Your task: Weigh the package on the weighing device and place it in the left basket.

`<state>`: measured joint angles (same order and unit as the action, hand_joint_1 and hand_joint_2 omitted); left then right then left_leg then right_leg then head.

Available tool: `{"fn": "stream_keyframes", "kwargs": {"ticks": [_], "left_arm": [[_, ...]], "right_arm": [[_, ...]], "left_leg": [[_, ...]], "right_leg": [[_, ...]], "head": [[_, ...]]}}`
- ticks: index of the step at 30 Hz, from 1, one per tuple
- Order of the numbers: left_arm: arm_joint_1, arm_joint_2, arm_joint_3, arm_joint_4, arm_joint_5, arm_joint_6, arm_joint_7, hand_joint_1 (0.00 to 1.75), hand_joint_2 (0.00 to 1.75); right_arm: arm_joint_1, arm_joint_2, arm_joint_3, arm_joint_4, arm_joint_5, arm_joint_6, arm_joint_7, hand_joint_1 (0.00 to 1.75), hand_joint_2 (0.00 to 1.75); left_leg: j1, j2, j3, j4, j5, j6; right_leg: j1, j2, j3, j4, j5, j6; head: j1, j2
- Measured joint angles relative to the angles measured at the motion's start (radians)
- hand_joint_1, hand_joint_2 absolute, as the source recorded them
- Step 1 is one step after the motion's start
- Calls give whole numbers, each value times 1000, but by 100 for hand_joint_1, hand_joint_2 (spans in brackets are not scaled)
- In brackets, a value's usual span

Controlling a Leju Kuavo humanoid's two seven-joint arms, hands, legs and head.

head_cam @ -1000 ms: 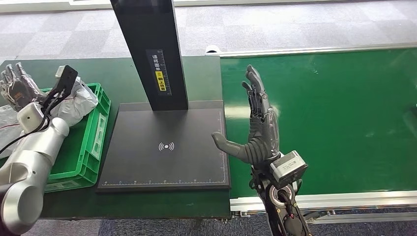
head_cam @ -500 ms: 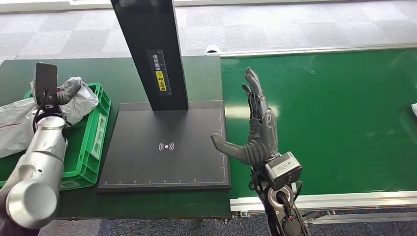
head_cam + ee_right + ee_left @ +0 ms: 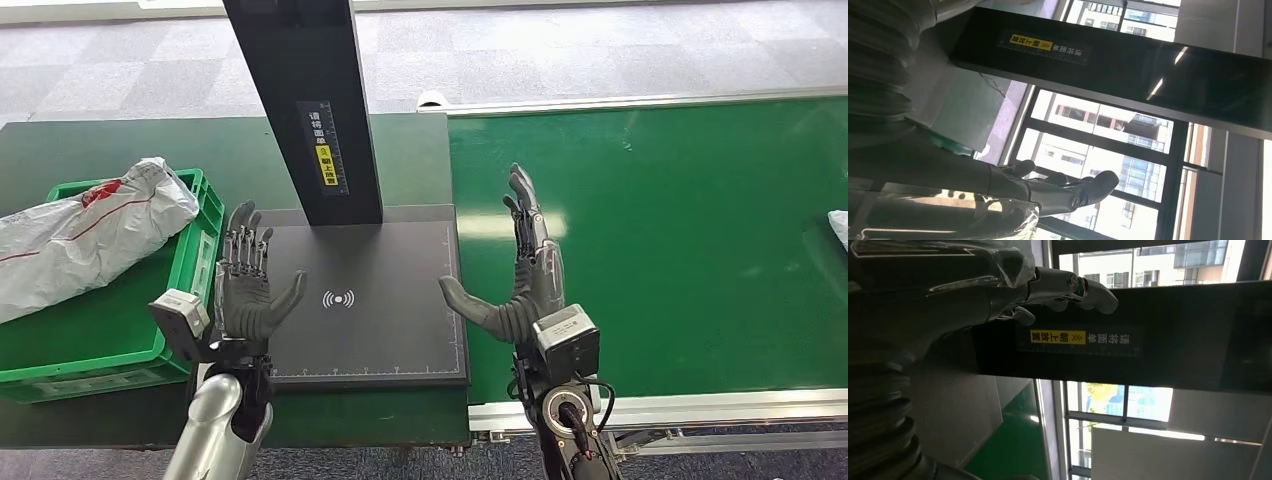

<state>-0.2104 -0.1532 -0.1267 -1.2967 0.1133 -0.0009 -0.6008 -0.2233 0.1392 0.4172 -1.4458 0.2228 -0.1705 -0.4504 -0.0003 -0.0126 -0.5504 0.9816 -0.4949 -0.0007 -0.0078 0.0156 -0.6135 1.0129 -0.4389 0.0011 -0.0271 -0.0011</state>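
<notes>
Now I am holding my left hand and right hand open, empty, flanking the flat matte-black weighing device, while the crinkled white plastic package is lying in the green ribbed basket.

Floor: grey carpet tiles in a checkered pattern of lighter and darker squares, running behind the work surfaces.
Table: a dark green tabletop on the left side of the head view.
Conveyor: a bright green belt on the right, edged by a silver metal rail along its near side.
Windows: tall panes in dark frames, with pale multi-storey buildings outside.
Light: bright daylight through the glass; a soft glare patch lies on the belt.
</notes>
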Motion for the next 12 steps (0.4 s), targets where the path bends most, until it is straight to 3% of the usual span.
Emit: {"fn": "stream_keyframes", "kwargs": {"ticks": [12], "left_arm": [[110, -34, -78, -54, 2, -112, 20, 0, 175]], "right_arm": [[65, -5, -45, -7, 43, 3, -2, 0, 175]], "left_leg": [[1, 0, 1, 0, 0, 0]], "right_leg": [[1, 0, 1, 0, 0, 0]], "head": [[0, 0]]}}
